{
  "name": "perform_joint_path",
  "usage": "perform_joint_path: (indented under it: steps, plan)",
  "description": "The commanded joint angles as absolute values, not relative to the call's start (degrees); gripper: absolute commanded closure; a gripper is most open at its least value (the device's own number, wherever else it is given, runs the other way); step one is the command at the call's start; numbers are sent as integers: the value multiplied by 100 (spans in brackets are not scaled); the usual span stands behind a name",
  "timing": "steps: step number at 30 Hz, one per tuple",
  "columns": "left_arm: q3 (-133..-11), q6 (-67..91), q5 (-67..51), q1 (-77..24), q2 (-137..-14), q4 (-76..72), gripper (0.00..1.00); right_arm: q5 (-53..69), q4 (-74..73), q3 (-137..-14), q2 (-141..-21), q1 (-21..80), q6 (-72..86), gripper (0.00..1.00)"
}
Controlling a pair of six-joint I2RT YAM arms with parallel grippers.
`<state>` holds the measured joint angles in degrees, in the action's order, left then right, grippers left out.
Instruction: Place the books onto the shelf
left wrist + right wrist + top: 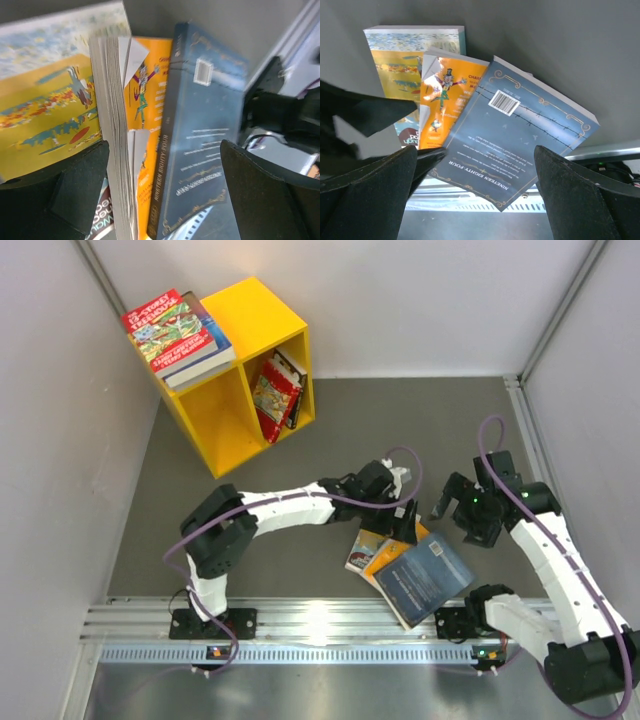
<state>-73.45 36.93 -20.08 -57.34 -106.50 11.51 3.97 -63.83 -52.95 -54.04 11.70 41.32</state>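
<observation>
**Three books lie on table under open grippers**

The left gripper (162,150) hangs spread wide over an orange book (147,110) and a dark blue book (200,150) — clasping neither. The right gripper (477,150), fingers equally released, hovers over the same fanned pile by the front rail (300,618). Behind, the yellow shelf (262,318) holds upright books (277,395) in its right compartment — a stack (178,335) lies on top.

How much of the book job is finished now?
Done: some books stand in the right compartment of the shelf, a stack lies on top. In hand: nothing; the left gripper hangs open over the orange book, the right gripper open nearby. Left: that one, the dark blue book, the yellow-covered book at least.
</observation>
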Motion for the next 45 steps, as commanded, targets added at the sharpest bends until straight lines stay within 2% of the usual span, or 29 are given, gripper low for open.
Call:
perform_joint_path:
  steps: [1,9,12,13,16,17,18,19,20,27,32,37,41,44,45]
  plan:
    - [-7602,3410,-1830,-6054,-10942,1413,3,281,-6653,-5555,-5291,1055,3999,0]
    - [-7760,3674,-871,-6223,-11548,1775,11,237,-6706,-5660,-5335,923,3797,0]
    - [-7919,3726,-590,-6223,-11654,1986,22,316,-6645,-5634,-5379,914,3762,0]
    - [-7945,3744,-537,-6214,-11663,2021,29,369,-6618,-5616,-5379,914,3753,0]
    - [-7954,3762,-597,-6170,-11733,1960,62,404,-6522,-5564,-5388,914,3727,0]
    - [-7989,3736,-624,-6161,-11794,1969,71,404,-6521,-5563,-5405,905,3709,0]
    - [-8024,3718,-650,-6152,-11838,1995,89,404,-6521,-5572,-5431,897,3692,0]
    - [-8051,3718,-616,-6152,-11874,2047,98,404,-6513,-5581,-5458,888,3639,0]
    - [-8120,3700,-607,-6144,-11935,2109,100,396,-6513,-5590,-5467,879,3621,0]
    - [-8139,3463,-703,-6056,-11664,2188,100,466,-6399,-5599,-5555,774,3498,0]
    - [-8095,3603,-958,-5758,-10619,2144,100,914,-6144,-5835,-5581,642,3437,0]
    - [-7780,3727,-835,-4976,-9355,2408,100,1142,-6012,-6179,-5730,615,3463,0]
    - [-7322,3490,-703,-4413,-8755,2636,100,1388,-5757,-6065,-5853,615,3524,0]
    - [-6953,3271,-1037,-4157,-8491,2593,100,1520,-5555,-5846,-5941,615,3551,0]
    - [-6883,3243,-1081,-4157,-8473,2610,86,1547,-5485,-5784,-6020,615,3533,0]
